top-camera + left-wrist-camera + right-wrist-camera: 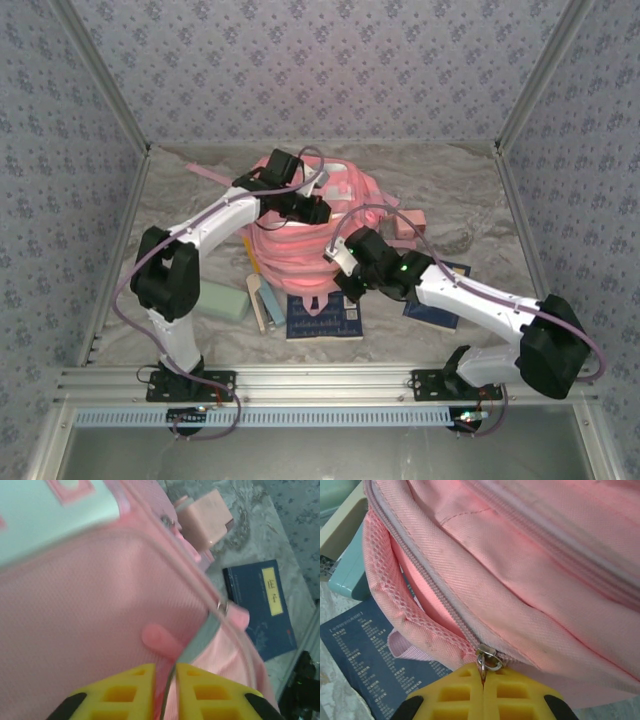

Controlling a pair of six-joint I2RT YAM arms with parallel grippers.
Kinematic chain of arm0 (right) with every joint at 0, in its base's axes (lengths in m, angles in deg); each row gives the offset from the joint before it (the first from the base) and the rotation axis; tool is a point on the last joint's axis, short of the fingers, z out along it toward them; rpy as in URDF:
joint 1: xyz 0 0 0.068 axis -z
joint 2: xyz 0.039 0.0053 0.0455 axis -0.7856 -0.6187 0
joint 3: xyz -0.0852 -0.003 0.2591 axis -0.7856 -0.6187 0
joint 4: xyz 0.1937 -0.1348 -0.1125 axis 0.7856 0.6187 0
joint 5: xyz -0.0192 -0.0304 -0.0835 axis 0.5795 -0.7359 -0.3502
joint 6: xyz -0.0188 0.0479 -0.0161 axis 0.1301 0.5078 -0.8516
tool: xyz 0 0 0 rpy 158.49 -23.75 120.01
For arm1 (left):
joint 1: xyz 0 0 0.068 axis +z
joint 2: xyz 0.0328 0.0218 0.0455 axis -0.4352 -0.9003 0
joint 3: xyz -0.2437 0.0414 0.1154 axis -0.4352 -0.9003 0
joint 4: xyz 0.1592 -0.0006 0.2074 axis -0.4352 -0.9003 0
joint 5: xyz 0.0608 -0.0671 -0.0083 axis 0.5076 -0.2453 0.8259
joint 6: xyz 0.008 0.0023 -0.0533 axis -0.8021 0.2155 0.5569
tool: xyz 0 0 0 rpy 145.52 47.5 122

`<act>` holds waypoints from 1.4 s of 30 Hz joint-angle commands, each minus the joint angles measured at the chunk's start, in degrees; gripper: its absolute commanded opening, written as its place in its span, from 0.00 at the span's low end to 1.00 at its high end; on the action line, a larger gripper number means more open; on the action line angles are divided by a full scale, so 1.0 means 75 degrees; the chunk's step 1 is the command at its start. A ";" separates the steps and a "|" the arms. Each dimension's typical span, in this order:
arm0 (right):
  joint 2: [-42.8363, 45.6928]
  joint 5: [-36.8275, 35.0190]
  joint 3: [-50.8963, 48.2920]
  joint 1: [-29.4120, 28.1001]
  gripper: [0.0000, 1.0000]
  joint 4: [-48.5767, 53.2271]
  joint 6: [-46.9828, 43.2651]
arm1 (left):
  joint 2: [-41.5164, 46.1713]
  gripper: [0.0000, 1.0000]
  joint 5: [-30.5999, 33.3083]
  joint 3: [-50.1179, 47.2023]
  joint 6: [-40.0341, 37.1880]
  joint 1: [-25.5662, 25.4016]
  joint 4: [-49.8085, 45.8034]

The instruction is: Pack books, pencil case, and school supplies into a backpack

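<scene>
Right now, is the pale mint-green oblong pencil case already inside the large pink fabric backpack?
No, the pencil case lies on the table, left of the backpack.

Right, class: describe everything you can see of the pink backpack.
The backpack is pink woven fabric with white trim and a mesh side pocket. It lies mid-table, with a navy book at its near edge. The right hand pinches its metal zip pull. The left hand sits against its grey-edged seam.
</scene>
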 commanded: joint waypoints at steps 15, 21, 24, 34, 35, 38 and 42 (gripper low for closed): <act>-0.1246 0.2123 0.0593 0.0123 0.00 -0.0712 0.3256 | 0.3645 0.52 0.2121 -0.2171 0.1553 -0.0012 -0.0823; -0.1412 0.3095 0.0185 0.0471 0.00 -0.2248 0.4878 | 0.4712 0.51 0.1689 -0.3744 0.2210 -0.0506 -0.0539; -0.1659 0.3655 0.0160 0.0665 0.00 -0.2719 0.5702 | 0.5071 0.51 0.1794 -0.4497 0.2410 -0.0819 -0.0181; -0.2243 0.4134 0.0560 0.0792 0.00 -0.2498 0.6734 | 0.5268 0.58 0.1892 -0.5133 0.1905 -0.0903 0.0117; -0.2300 0.4217 0.0588 0.0799 0.00 -0.2554 0.6805 | 0.5201 0.57 0.1873 -0.5157 0.1811 -0.0945 0.0168; -0.2402 0.4308 0.0614 0.0826 0.01 -0.2706 0.6988 | 0.4957 0.54 0.1787 -0.5271 0.1656 -0.1087 0.0409; -0.2524 0.4379 0.0713 0.0829 0.04 -0.2742 0.7039 | 0.4913 0.49 0.1902 -0.5439 0.1708 -0.1152 0.0698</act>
